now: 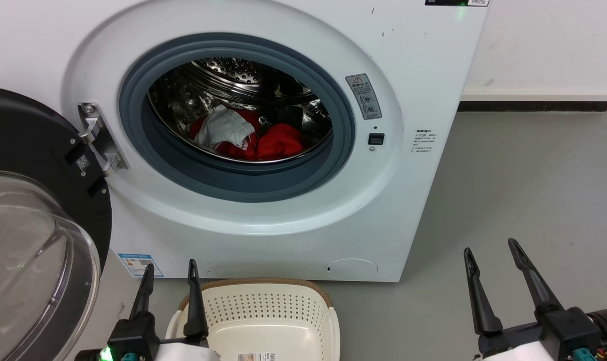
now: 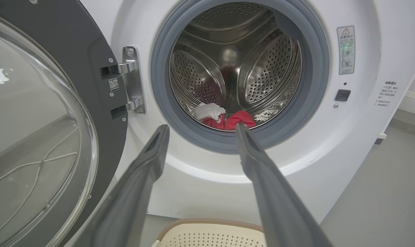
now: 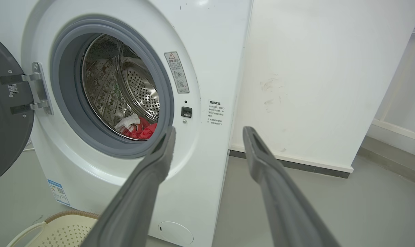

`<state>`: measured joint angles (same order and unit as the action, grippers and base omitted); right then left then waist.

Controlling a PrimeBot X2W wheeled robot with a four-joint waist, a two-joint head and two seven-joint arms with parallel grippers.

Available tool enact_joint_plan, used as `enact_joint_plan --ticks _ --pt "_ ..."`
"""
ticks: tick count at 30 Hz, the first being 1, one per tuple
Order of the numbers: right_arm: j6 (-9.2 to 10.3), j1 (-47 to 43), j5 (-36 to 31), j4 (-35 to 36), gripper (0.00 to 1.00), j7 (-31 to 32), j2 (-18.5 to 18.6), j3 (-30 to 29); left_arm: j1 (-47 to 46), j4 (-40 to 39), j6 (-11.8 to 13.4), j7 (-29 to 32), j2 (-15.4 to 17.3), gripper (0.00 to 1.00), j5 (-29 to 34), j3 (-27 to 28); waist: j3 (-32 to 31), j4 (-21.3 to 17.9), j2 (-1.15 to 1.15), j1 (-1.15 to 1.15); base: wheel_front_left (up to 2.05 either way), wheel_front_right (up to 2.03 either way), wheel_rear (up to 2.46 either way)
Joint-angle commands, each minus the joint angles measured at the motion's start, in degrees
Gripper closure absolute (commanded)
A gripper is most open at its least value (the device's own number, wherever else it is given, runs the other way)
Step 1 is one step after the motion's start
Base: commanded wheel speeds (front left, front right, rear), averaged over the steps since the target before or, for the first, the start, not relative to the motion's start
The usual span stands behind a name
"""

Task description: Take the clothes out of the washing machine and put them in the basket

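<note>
Washer (image 1: 433,75) dead ahead in head view, white, front-loading. Door (image 1: 37,145) swung fully open to the left on a metal hinge (image 1: 98,140), glass bowl (image 1: 27,260) toward the camera. Warning label (image 1: 364,95) and latch slot (image 1: 376,139) right of the porthole. Green light (image 1: 461,7) at the top right.

Clothes (image 1: 279,142) in the bottom of the steel drum (image 1: 228,67), behind the grey gasket (image 1: 183,173): a red heap with a white cloth (image 1: 225,128) on its left part. Same heap in both wrist views, low in the porthole.

Basket (image 1: 268,306) on the floor (image 1: 524,190) right in front of the washer, below the porthole, just short of the washer's base. Cream bottom and a sticker (image 1: 255,357) visible inside; near end cut off by the frame edge.

Left gripper (image 1: 170,264) low left in head view, above the basket's left side, its right finger across the basket rim. Jaws wide apart, gripping nothing, pointed up at the washer and well apart from it. In left wrist view, fingertips either side of the clothes, lined up on the lower gasket.

Right gripper (image 1: 489,245) low right in head view, over grey floor, right of the washer's front corner. Jaws wide apart, gripping nothing. In right wrist view, left finger across the washer's lower front, right finger against the white wall (image 3: 313,68), dark skirting (image 3: 289,164) below.
</note>
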<state>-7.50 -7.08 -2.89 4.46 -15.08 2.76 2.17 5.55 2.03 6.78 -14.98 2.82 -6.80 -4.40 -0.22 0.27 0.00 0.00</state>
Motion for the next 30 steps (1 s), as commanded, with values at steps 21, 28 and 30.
enact_joint_plan --ticks 21,28,30 --pt "0.02 0.0 -0.2 0.3 0.0 -0.1 0.2 0.2 -2.4 2.8 -1.4 -0.2 0.1 0.0 -0.2 0.1 0.7 0.0 0.0 0.0 0.0 0.0 0.0" --pt "0.02 1.7 -0.3 0.8 0.0 -0.1 0.2 0.8 -10.0 8.1 -4.8 -0.2 0.1 0.0 1.1 1.1 3.5 -1.2 0.0 0.0 0.0 0.0 0.0" --pt "0.03 3.4 -0.4 1.2 0.0 -0.1 0.2 1.2 -17.8 12.6 -6.7 -0.2 0.7 0.0 1.7 2.5 7.0 -2.6 0.0 0.0 0.0 0.0 0.0"
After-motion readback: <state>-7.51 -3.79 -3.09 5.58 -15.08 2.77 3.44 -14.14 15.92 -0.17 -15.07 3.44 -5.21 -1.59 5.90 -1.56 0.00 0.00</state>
